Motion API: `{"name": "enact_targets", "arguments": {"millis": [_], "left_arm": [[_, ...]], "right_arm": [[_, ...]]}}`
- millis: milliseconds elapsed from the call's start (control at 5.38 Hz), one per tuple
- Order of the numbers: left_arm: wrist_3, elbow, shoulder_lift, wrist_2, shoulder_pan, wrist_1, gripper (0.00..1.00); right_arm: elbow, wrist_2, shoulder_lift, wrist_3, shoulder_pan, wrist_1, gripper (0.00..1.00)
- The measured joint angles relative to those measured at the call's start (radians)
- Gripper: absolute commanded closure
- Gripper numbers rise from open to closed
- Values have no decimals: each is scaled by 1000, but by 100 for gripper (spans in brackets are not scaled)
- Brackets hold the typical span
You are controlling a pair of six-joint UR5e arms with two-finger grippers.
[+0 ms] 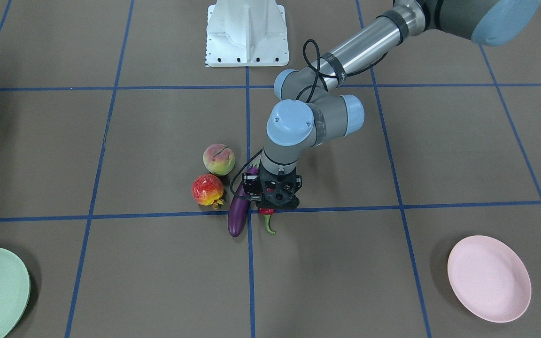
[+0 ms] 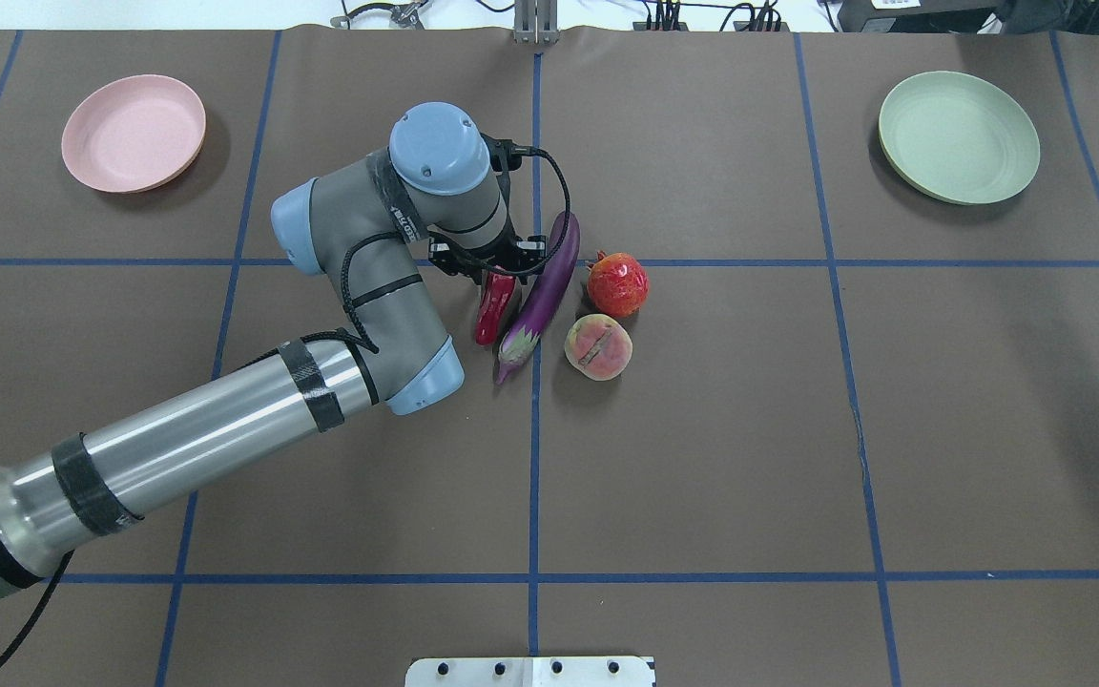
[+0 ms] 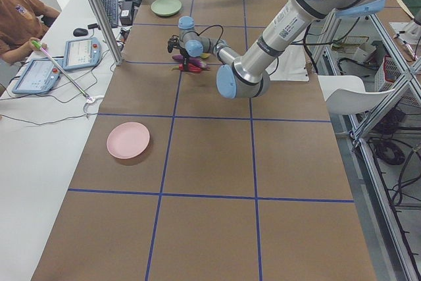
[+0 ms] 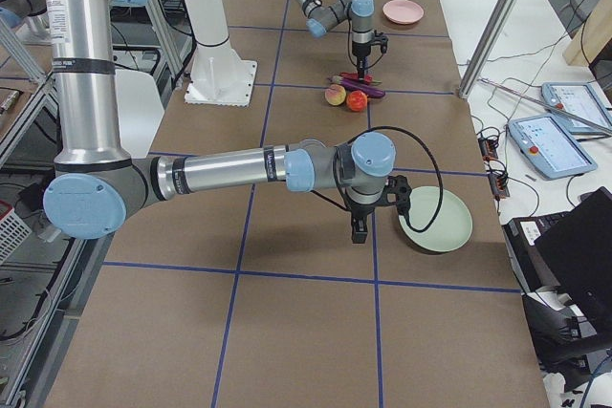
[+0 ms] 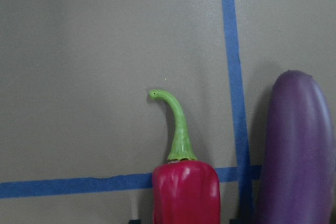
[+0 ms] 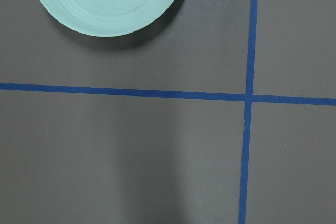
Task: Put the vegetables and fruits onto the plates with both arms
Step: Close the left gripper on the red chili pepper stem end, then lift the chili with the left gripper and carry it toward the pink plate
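The red chili pepper (image 2: 493,310) lies next to the purple eggplant (image 2: 546,284), with the pomegranate (image 2: 618,284) and the peach (image 2: 597,346) just beyond. My left gripper (image 2: 498,275) points down over the chili's stem end (image 1: 269,221) and is open, with a jaw on each side of it. In the left wrist view the chili (image 5: 186,190) and the eggplant (image 5: 296,150) fill the lower edge. The pink plate (image 2: 134,133) and the green plate (image 2: 958,136) are empty. My right gripper (image 4: 359,229) hangs beside the green plate (image 4: 436,220); I cannot tell whether it is open or shut.
Blue tape lines cross the brown table. The white pedestal base (image 1: 247,35) stands at the robot's side. The left arm's elbow (image 2: 416,377) hangs over the table near the produce. An operator and tablets (image 3: 82,54) are beyond the far table edge.
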Motion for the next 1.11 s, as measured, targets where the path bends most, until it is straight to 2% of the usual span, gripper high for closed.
{"name": "enact_targets", "arguments": {"millis": [186, 371, 557, 929, 1114], "left_arm": [[0, 1, 1, 0, 2, 0, 40], [0, 3, 2, 0, 5, -1, 53], [-1, 8, 3, 0, 7, -2, 100], [-6, -5, 2, -4, -11, 2, 100], [-3, -23, 2, -25, -56, 11, 100]], "right_arm": [[0, 0, 1, 0, 0, 0, 1], [0, 0, 1, 0, 0, 1, 1], [0, 0, 1, 0, 0, 1, 1], [1, 2, 7, 0, 0, 1, 1], [9, 6, 15, 4, 0, 1, 1]]}}
